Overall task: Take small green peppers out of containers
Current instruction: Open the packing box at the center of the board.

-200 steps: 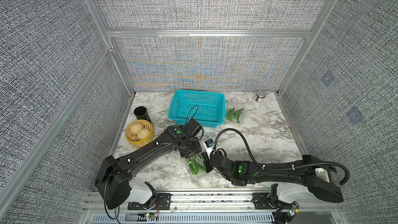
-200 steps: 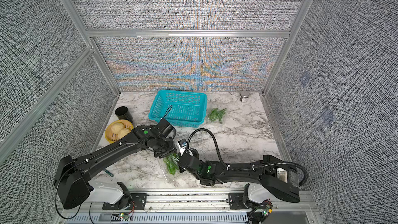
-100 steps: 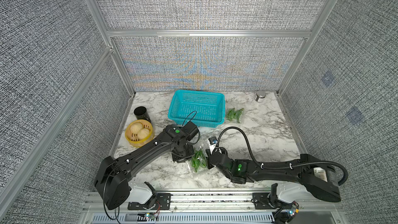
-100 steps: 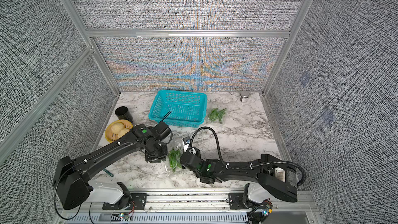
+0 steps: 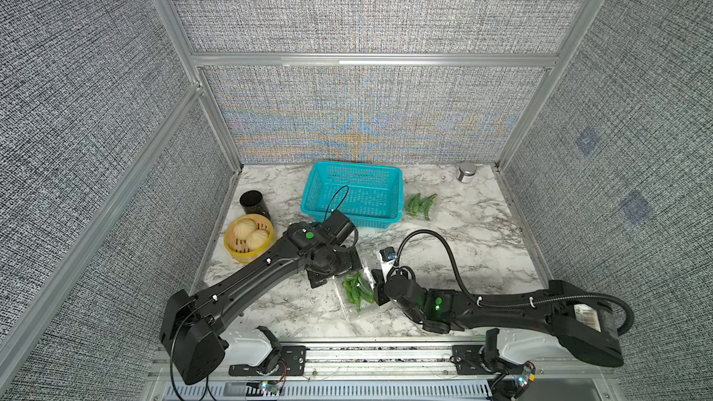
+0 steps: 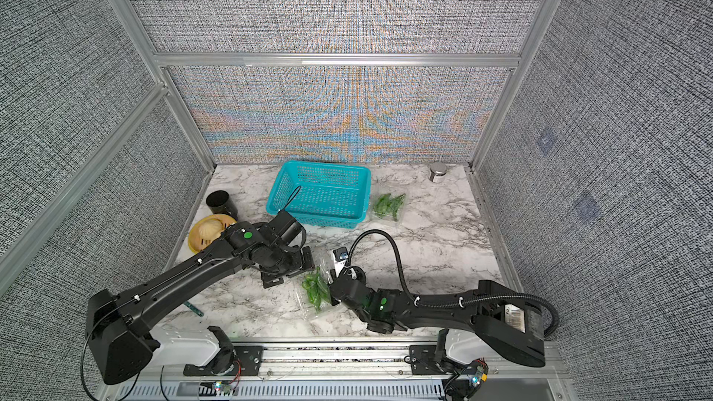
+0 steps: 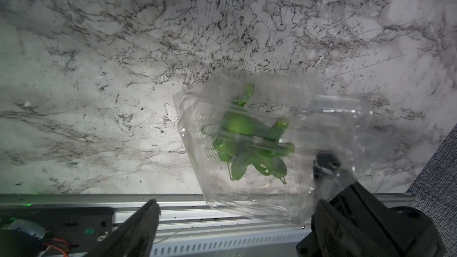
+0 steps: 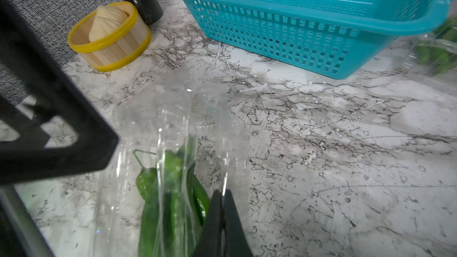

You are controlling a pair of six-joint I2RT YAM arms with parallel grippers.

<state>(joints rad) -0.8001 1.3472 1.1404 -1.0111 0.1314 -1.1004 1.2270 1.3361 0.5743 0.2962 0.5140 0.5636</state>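
Grey fabric walls box in a marble tabletop [image 5: 463, 248]. At its left edge stand a black cup [image 5: 252, 202] and a yellow steamer [image 5: 231, 248] with buns. Next comes the left gripper [image 5: 335, 271], low over the marble with its jaws spread wide and nothing between them, just beside the near container [image 7: 215, 169]. Behind it sits a teal basket [image 5: 370, 217], with nothing in it.

The near container, a clear clamshell, lies near the front edge with a clump of small green peppers [image 5: 359, 289] inside. Whether its lid is fully free I cannot tell. The right gripper [image 8: 222, 201] is pinched tight on that container's thin plastic edge.

Further right and back, beside the basket, the far container [image 5: 426, 217] holds its own peppers [image 5: 418, 202] and looks untouched. A metal tin [image 5: 466, 172] stands in the back right corner.

No pepper lies loose on the marble, so the task looks barely begun: both clamshells are yet to be emptied.
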